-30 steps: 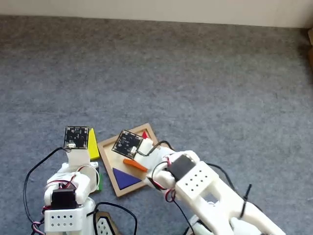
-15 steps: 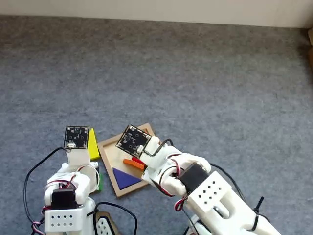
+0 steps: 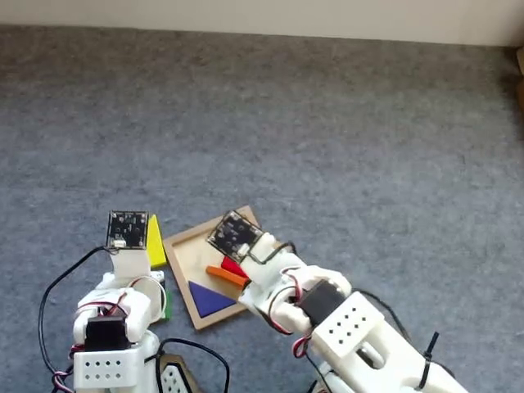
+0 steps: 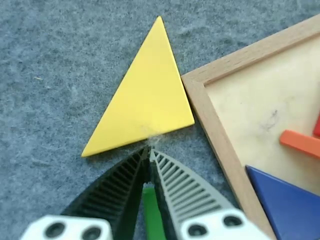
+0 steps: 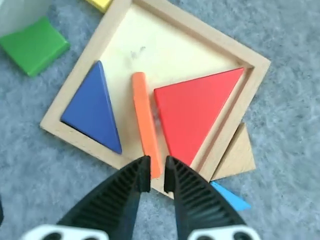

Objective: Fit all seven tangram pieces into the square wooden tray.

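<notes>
One square wooden tray (image 3: pixel 178 278) holds three pieces: red triangle (image 5: pixel 195 112), blue triangle (image 5: pixel 92 110) and orange strip (image 5: pixel 145 125). Four lie outside. The yellow triangle (image 4: pixel 145 95) and green block (image 5: pixel 34 46) are near the rim. The right wrist view reveals a tan piece (image 5: pixel 235 157) and a light-blue piece (image 5: pixel 227 197), which the arm covers from above. The right gripper (image 5: pixel 156 172) is narrowly parted over the strip's end. The left gripper (image 4: pixel 149 151) is closed at the yellow triangle's edge.

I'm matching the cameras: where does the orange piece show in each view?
High view: the orange piece lies in the wooden tray, just beyond the blue triangle.
Left wrist view: its end shows, cut by the frame edge, near the blue triangle.
Right wrist view: it lies between the blue triangle and the red triangle.
Shared landmark: the blue triangle.
</notes>
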Controlling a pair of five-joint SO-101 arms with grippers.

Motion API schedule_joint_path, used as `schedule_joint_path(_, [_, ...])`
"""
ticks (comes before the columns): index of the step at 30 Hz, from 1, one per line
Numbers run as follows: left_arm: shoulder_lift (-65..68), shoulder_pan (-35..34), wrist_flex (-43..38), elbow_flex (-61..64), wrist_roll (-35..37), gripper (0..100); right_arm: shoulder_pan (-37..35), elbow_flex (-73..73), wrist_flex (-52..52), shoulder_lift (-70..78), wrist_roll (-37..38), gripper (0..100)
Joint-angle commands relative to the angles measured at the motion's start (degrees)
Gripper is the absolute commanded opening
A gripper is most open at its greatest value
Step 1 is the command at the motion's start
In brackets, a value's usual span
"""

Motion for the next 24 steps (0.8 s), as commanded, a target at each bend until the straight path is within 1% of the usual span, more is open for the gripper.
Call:
schedule_joint_path(1, [-0.40, -0.66, 0.35, 1.19, -0.53, 1, 4.00, 0.75, -3.21, -1.63, -0.70, 5.1])
schedule_joint_path(3, [-0.40, -0.66, 0.35, 1.19, -0.53, 1, 6.20, 0.75, -3.12, -1.63, -1.14, 5.1])
schedule_joint_path(6, [-0.40, -0.66, 0.35, 1.19, -0.53, 1, 8.84, 0.75, -3.03, -1.63, -5.36, 5.1])
schedule_joint_path(8, [-0.40, -0.66, 0.35, 1.19, -0.53, 1, 9.63, 0.75, -3.03, -1.63, -6.59, 5.1])
schedule_joint_path(24, [-0.40, -0.66, 0.35, 1.19, -0.53, 1, 9.71, 1.10, -3.38, -1.63, -6.77, 5.1])
